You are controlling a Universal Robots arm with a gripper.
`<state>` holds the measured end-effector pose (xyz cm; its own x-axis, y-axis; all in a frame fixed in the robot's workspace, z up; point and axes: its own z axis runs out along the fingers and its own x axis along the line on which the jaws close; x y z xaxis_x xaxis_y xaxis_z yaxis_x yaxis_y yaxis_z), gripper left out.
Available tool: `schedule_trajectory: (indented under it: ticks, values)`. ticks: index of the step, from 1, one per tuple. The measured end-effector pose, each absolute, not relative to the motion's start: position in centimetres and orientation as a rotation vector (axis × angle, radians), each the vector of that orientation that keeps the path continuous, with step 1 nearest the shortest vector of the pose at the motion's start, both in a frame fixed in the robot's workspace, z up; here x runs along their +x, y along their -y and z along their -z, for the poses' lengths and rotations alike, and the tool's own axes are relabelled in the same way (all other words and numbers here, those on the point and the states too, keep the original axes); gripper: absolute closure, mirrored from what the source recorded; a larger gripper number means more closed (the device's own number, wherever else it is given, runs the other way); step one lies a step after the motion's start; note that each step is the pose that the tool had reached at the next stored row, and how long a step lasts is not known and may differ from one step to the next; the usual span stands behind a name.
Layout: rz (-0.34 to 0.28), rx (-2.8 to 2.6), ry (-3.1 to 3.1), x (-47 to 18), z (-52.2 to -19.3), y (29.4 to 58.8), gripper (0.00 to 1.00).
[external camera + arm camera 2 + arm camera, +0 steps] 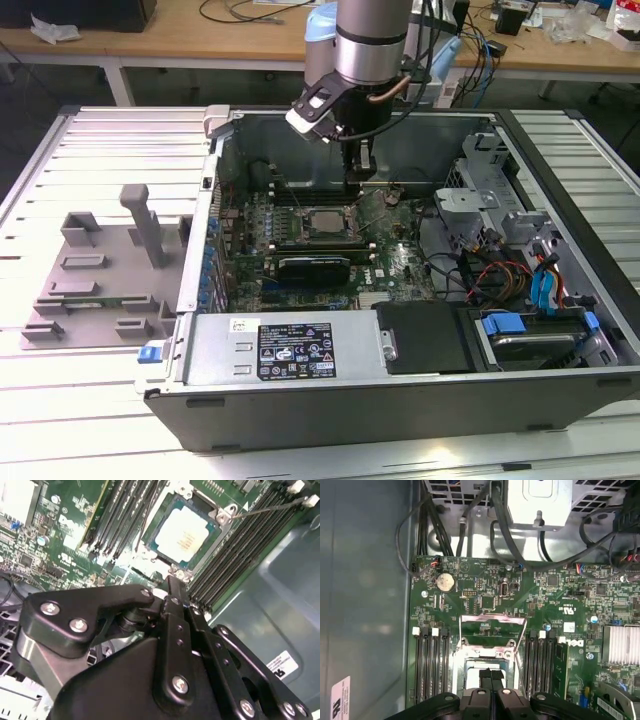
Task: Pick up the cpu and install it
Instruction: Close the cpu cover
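Cpu [186,534] seated in mobo [60,535], just off pincer [172,586]; jaws together.

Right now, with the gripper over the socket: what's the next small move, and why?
Probably a short straight lift. The cpu lies flat in the socket, the gripper is shut and empty right over it, and the load plate stands open, so sideways travel could snag.

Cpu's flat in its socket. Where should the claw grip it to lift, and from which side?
Take the cpu by two opposite thin edges, with the claw coming straight down. It lies flat, face up, on the motherboard, so its top gives no hold and memory slots likely block the sides.
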<state>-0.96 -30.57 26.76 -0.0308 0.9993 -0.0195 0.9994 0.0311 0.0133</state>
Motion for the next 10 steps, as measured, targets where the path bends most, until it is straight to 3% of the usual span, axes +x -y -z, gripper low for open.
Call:
schedule_trajectory:
  ticks: [10]
  values:
    - [0.006, 2.171, -2.239, 1.4, -26.8, 30.6, 0.89]
